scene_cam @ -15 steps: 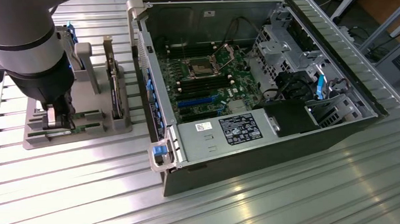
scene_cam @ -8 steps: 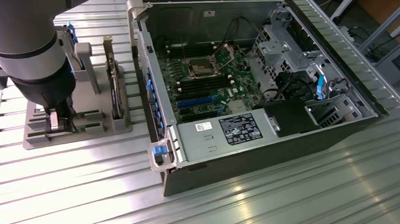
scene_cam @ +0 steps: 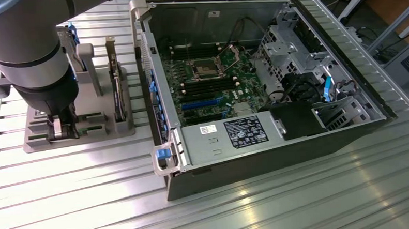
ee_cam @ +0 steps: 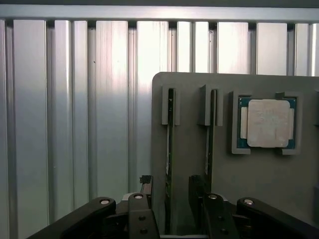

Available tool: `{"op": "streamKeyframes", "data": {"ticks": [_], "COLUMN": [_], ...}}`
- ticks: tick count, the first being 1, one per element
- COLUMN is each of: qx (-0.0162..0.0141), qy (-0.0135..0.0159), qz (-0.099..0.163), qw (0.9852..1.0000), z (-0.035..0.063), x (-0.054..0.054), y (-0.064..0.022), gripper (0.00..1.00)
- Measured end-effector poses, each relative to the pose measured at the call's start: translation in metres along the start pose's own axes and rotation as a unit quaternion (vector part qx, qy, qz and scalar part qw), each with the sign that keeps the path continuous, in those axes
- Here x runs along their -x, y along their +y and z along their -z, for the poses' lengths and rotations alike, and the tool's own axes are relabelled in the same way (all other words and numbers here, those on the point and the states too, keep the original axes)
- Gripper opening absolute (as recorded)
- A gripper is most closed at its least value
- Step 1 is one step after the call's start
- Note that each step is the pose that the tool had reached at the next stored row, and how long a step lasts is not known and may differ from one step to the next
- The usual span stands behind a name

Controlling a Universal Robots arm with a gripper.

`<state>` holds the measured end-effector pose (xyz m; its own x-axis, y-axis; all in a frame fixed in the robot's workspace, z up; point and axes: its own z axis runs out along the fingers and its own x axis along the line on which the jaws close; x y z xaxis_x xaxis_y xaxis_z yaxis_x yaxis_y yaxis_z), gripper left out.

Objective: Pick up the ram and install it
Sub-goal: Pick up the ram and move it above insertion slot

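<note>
1. The robot arm reaches down over a gray holder [scene_cam: 88, 135] that lies on the ribbed metal table [scene_cam: 264, 210], near the table's edge at the exterior view's left.
2. The ram [ee_cam: 169, 144] stands on edge in a slot running just inside one edge of the holder [ee_cam: 189, 99]. It is a thin green strip seen edge-on.
3. The gripper [ee_cam: 170, 186] is spread wide, one finger on each side of the ram, with a gap showing on both sides. It grips nothing.
4. In the exterior view the gripper [scene_cam: 64, 130] sits low over the holder's near end.
5. A second thin board [ee_cam: 211, 134] stands in the next slot, parallel to the ram.
6. Beyond that, a square silver processor chip [ee_cam: 268, 123] lies flat in its own recess.
7. An open computer case [scene_cam: 262, 158] lies on the table just beside the holder, its green motherboard [scene_cam: 217, 88] facing up.
</note>
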<state>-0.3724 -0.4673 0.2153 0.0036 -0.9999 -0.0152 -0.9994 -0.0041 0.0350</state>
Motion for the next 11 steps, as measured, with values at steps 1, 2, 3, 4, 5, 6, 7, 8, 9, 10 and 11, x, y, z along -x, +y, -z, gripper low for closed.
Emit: {"op": "streamKeyframes", "data": {"ticks": [1,2,3,4,5,6,7,8,9,10,11], "qx": [0.0000,0.0000,0.0001,0.0000,0.0001,0.0001,0.0001,0.0001,0.0001,0.0001,0.0001], "qy": [0.0000,0.0001,0.0001,0.0001,0.0001,0.0002,0.0002,0.0002,0.0002,0.0002,0.0001], "qz": [0.000,0.001,0.001,0.001,0.002,0.002,0.003,0.003,0.003,0.003,0.003], "qw": [1.0000,1.0000,1.0000,1.0000,1.0000,1.0000,1.0000,1.0000,1.0000,1.0000,1.0000], "z": [-0.0006,-0.0021,-0.0039,-0.0055,-0.0070,-0.0084,-0.0090,-0.0090,-0.0090,-0.0090,-0.0091], "x": [-0.0002,-0.0004,-0.0006,-0.0008,-0.0009,-0.0010,-0.0011,-0.0011,-0.0011,-0.0011,-0.0011], "y": [0.0004,0.0013,0.0024,0.0028,0.0029,0.0030,0.0030,0.0030,0.0030,0.0030,0.0030], "gripper": [0.42,0.42,0.42,0.42,0.42,0.42,0.42,0.42,0.42,0.42,0.41]}}
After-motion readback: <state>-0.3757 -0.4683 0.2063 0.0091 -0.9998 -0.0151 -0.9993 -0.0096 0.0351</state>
